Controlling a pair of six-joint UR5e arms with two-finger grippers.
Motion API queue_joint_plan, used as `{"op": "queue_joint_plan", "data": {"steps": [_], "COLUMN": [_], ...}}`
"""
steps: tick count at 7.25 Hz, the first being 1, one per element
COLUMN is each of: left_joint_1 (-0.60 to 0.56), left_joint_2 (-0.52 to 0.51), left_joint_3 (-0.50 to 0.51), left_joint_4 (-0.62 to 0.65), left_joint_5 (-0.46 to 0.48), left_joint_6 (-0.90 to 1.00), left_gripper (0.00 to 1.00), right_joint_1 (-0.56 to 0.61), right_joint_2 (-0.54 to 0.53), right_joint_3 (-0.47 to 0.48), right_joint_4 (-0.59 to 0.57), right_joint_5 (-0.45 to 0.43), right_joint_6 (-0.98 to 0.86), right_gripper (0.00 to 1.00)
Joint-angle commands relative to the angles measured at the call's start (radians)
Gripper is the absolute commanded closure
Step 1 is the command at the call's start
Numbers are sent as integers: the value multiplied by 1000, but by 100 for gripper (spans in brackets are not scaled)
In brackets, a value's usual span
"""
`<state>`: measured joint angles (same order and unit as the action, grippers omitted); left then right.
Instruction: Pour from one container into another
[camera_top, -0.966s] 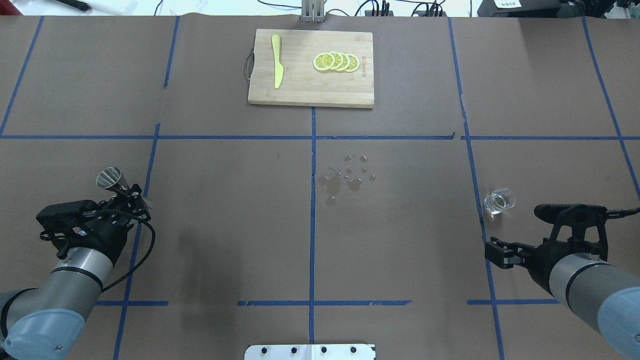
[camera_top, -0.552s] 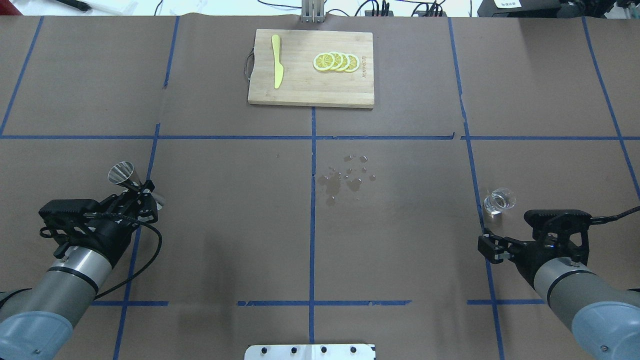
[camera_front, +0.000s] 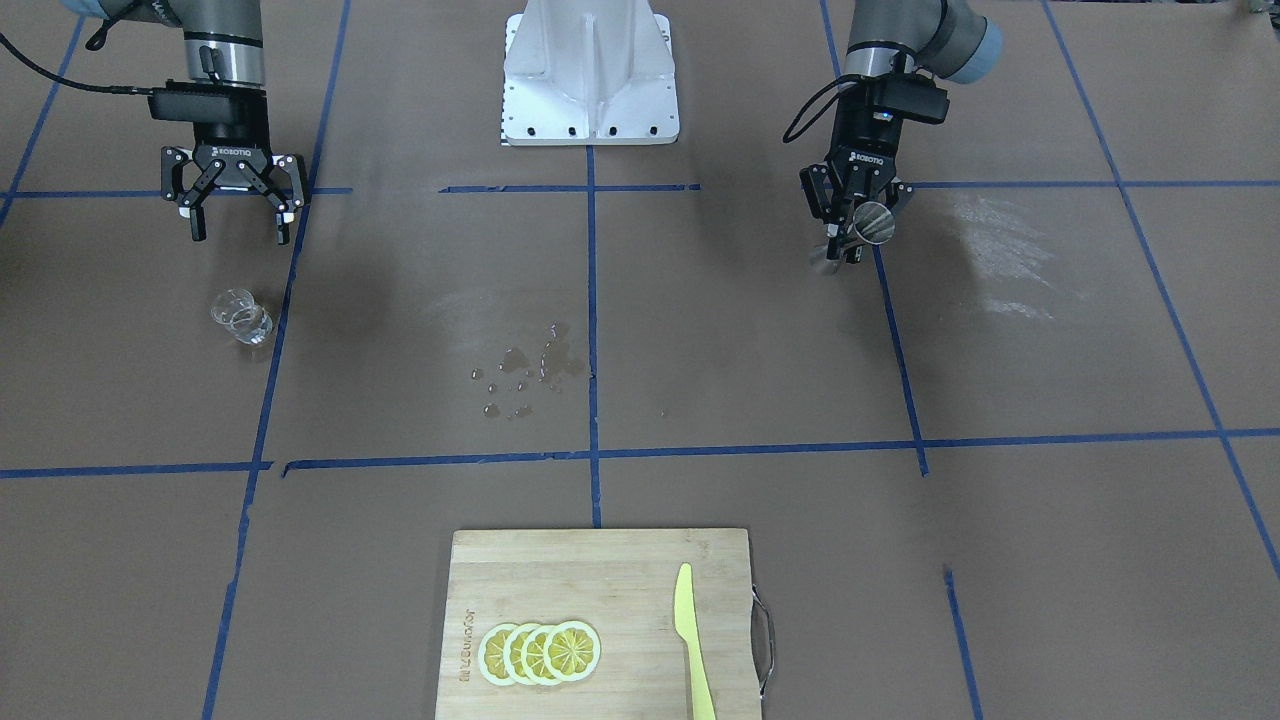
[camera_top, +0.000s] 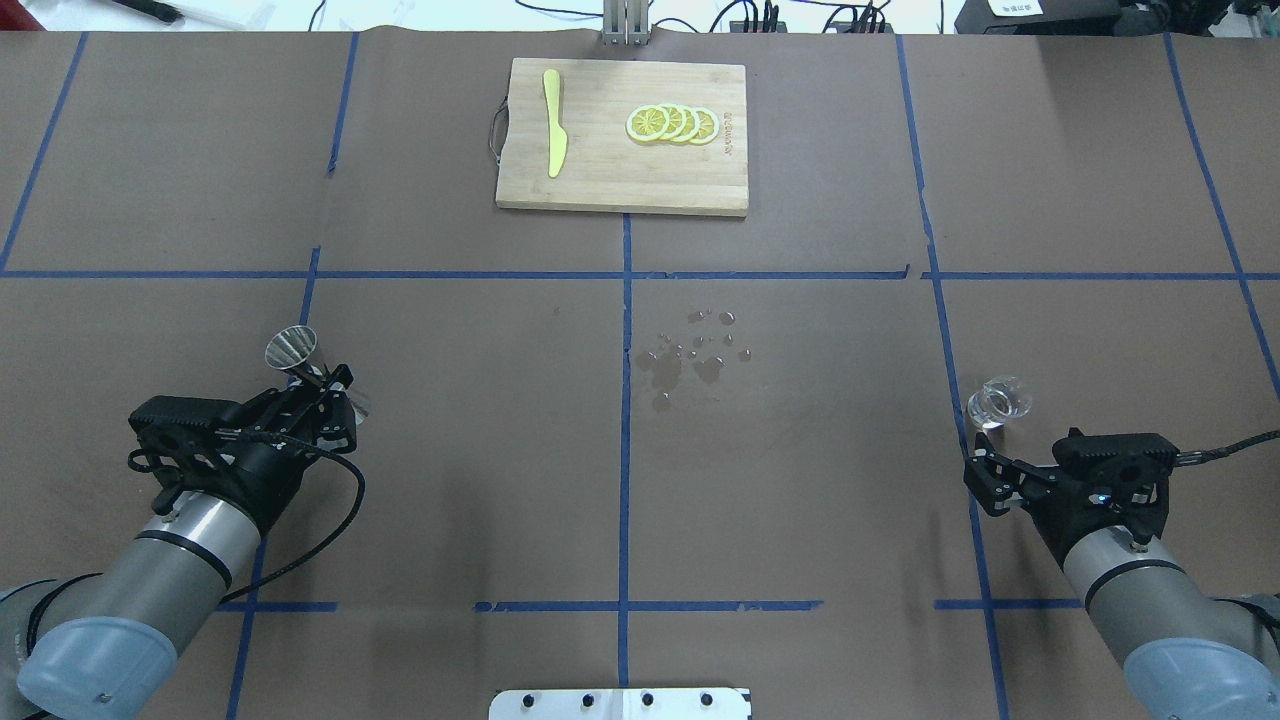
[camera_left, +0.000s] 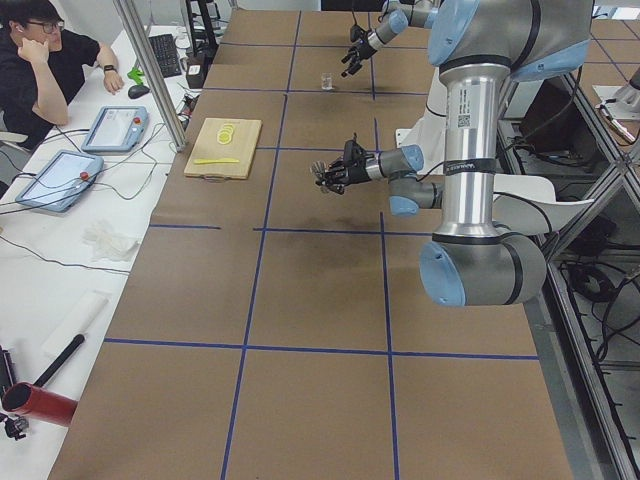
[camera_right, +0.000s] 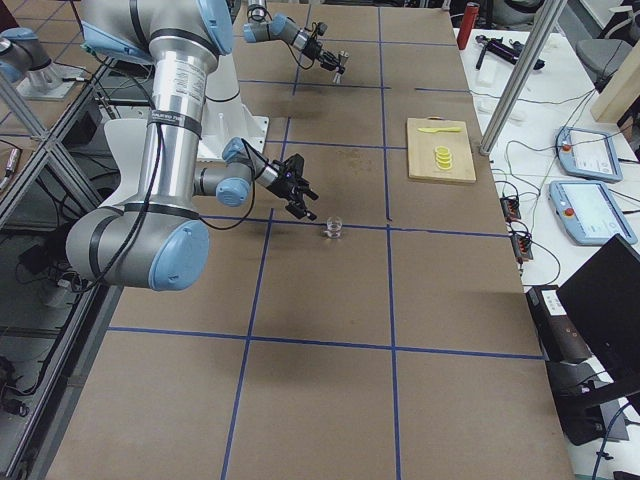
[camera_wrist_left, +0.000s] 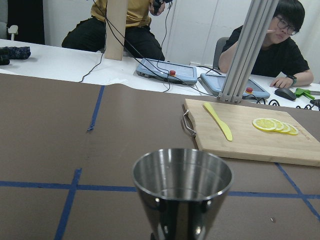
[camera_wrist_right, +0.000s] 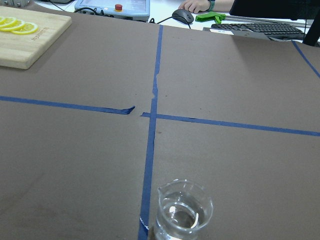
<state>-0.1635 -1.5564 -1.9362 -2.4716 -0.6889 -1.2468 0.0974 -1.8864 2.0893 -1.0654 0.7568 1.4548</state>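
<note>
A small clear glass cup (camera_top: 998, 402) with clear liquid stands on the table at the right, next to a blue tape line. It also shows low in the right wrist view as the cup (camera_wrist_right: 182, 210) and in the front view as the cup (camera_front: 240, 317). My right gripper (camera_front: 235, 228) hangs open just on the robot's side of it, not touching; from overhead the right gripper (camera_top: 985, 482) is near the same tape line. My left gripper (camera_top: 332, 395) is shut on the waist of the silver jigger (camera_top: 292, 347), held above the table with its mouth up (camera_wrist_left: 182, 190).
A wooden cutting board (camera_top: 620, 180) with lemon slices (camera_top: 672, 123) and a yellow knife (camera_top: 553, 135) lies at the far middle. Water drops (camera_top: 695, 355) spot the brown paper at the centre. The white robot base plate (camera_front: 590, 90) sits at the near edge.
My left gripper has carried the jigger to the right, toward the centre. My right gripper has come down and turned, now closer behind the glass cup. The cup has not moved.
</note>
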Motion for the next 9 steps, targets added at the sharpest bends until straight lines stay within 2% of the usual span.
{"op": "queue_joint_plan", "data": {"steps": [1, 3, 4, 5, 6, 9], "left_joint_1": [-1, -2, 1, 1, -4, -14], "left_joint_2": [-13, -10, -16, -33, -42, -41], "left_joint_3": [13, 19, 25, 67, 98, 100], "left_joint_4": [-3, -3, -51, -175, -232, -233], "left_joint_5": [-3, -23, -68, -80, -80, -78], "left_joint_6": [1, 26, 121, 198, 220, 222], "left_gripper": [100, 100, 100, 100, 100, 100], "right_joint_1": [-5, -7, -8, -8, -8, 2], "right_joint_2": [7, 41, 43, 44, 44, 102], "right_joint_3": [-99, -197, -246, -259, -264, -296], "right_joint_4": [93, 174, 238, 277, 278, 278], "right_joint_5": [-100, -103, -102, -105, -105, -123], "right_joint_6": [-17, -17, -24, -54, -60, -114], "right_gripper": [0, 0, 0, 0, 0, 0]}}
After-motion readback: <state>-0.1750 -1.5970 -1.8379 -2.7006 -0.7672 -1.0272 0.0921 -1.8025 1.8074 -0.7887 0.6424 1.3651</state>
